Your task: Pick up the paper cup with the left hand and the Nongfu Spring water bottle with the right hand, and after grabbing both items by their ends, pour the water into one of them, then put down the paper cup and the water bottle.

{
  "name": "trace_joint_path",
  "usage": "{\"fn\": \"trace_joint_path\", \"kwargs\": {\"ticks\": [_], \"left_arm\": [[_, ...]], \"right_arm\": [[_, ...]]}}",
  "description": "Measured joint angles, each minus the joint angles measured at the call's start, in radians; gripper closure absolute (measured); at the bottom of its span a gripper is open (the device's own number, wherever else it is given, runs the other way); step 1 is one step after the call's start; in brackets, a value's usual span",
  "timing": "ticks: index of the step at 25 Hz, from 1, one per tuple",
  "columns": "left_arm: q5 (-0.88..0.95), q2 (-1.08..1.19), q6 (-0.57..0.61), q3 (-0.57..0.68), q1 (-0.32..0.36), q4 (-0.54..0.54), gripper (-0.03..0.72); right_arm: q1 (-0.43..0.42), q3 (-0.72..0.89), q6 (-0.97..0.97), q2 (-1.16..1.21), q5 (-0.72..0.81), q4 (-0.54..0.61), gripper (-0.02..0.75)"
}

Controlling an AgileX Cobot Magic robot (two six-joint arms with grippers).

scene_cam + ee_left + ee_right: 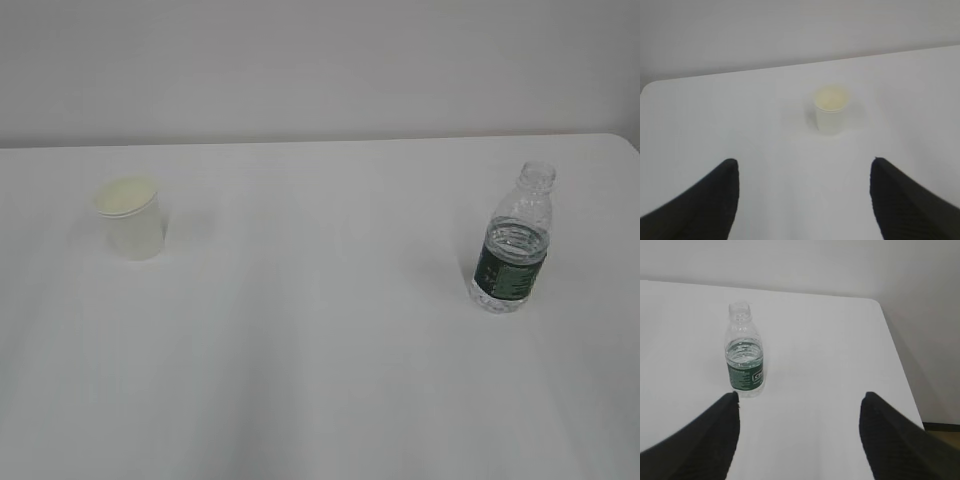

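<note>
White table (320,380), rounded corners; plain pale wall (320,60) behind; dark floor strip (940,426).

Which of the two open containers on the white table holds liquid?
The clear ribbed plastic bottle with the dark green label; the white paper cup looks empty.

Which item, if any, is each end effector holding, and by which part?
Nothing is held. The left end effector stands open, short of the paper cup; the right end effector stands open, short of the water bottle.
</note>
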Motion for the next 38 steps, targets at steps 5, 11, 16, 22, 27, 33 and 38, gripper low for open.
{"fn": "trace_joint_path", "kwargs": {"ticks": [5, 11, 16, 22, 27, 33, 38], "left_arm": [[-0.097, 0.088, 0.0, 0.0, 0.0, 0.0, 0.101], [-0.202, 0.18, 0.0, 0.0, 0.0, -0.004, 0.101], [-0.293, 0.248, 0.0, 0.0, 0.0, -0.01, 0.101], [-0.411, 0.34, 0.0, 0.0, 0.0, -0.03, 0.128], [-0.5, 0.389, 0.0, 0.0, 0.0, -0.03, 0.138], [-0.613, 0.466, 0.0, 0.077, 0.0, -0.03, 0.14], [-0.732, 0.503, 0.0, 0.164, -0.009, -0.034, 0.141]], "right_arm": [[0.0, 0.0, -0.009, 0.074, -0.106, 0.0, 0.167], [0.0, 0.0, -0.011, 0.149, -0.22, 0.0, 0.167], [0.0, 0.0, -0.013, 0.213, -0.344, 0.0, 0.167], [0.0, 0.03, -0.013, 0.303, -0.512, 0.0, 0.167], [0.0, 0.046, -0.013, 0.38, -0.605, 0.0, 0.167], [0.0, 0.046, -0.013, 0.478, -0.713, 0.0, 0.167], [0.0, 0.046, -0.013, 0.559, -0.766, -0.002, 0.167]]}}
